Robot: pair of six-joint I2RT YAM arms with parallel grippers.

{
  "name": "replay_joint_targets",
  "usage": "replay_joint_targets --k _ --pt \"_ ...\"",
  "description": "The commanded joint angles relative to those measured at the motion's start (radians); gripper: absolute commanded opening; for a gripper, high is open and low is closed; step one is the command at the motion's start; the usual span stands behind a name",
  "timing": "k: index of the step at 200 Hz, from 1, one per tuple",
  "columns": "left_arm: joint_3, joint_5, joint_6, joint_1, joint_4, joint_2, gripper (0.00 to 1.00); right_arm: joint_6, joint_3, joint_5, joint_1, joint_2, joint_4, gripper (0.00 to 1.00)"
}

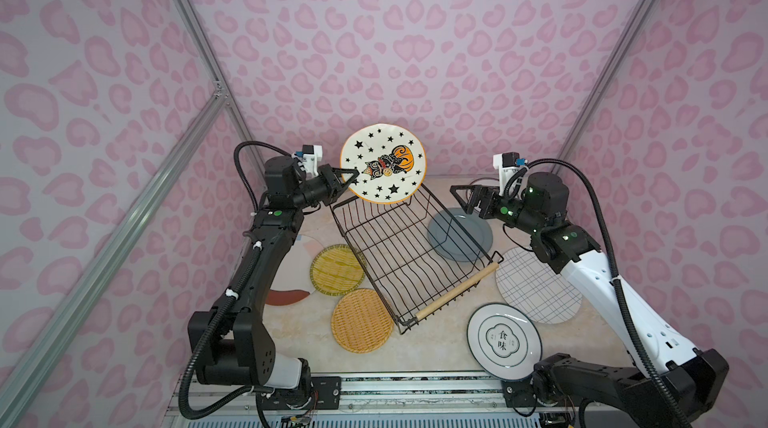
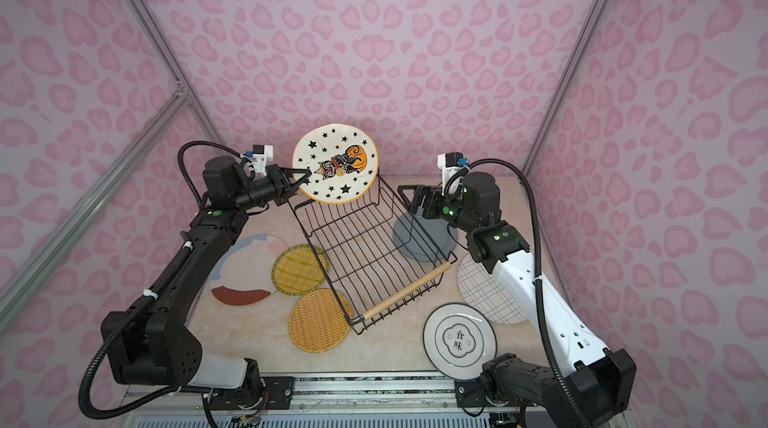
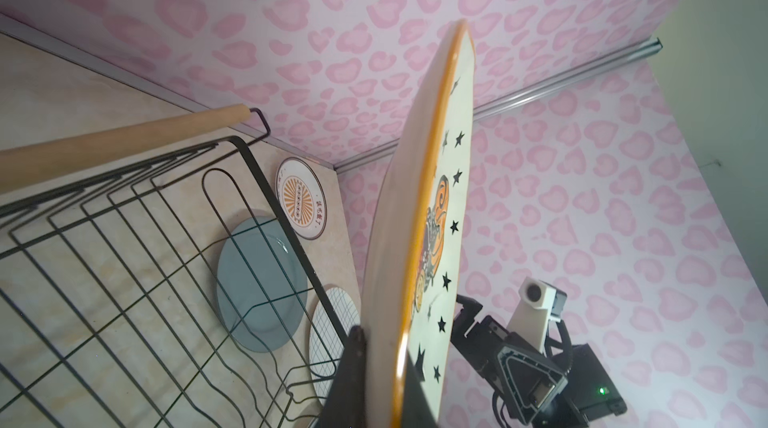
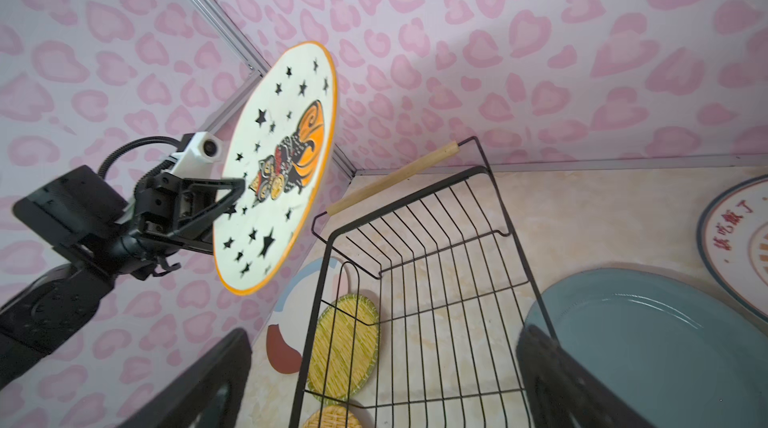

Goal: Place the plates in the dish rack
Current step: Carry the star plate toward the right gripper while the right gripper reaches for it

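The left gripper [image 1: 352, 175], clamped on the star plate [image 1: 384, 164], held it nearly upright over the far end of the dish rack [image 1: 456, 289]; lowering it edge-first between wires seemed wisest. The right gripper [image 1: 464, 197] hovered beside the rack, jaws spread.

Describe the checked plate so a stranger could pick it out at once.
Find the black wire dish rack in the middle and follow its near wooden handle to the right end. The grid plate lies flat just beyond, between the grey-blue plate behind and the character plate in front. It alone is white with thin dark crossing lines.
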Motion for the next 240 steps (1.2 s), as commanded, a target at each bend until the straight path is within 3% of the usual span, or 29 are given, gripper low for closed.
replay_joint_targets --k 1,47,144,198,240 --pt "0.007 0.110 0.004 -0.046 0.201 0.028 0.04 0.027 0.044 -0.057 -0.001 0.048 0.039 1.00" --pt "-0.045 0.129 -0.060 -0.109 0.328 0.063 0.04 0.048 0.147 -0.098 -0.001 0.141 0.049 0.96" --pt "-0.097 0.143 -0.103 -0.118 0.428 0.076 0.04 0.112 0.220 -0.137 -0.001 0.219 0.050 0.57" --pt "-0.105 0.145 -0.087 -0.119 0.423 0.076 0.04 0.127 0.282 -0.135 -0.001 0.252 -0.039 0.32" --pt "-0.108 0.147 -0.057 -0.118 0.398 0.077 0.04 0.117 0.296 -0.129 0.000 0.262 -0.111 0.27"
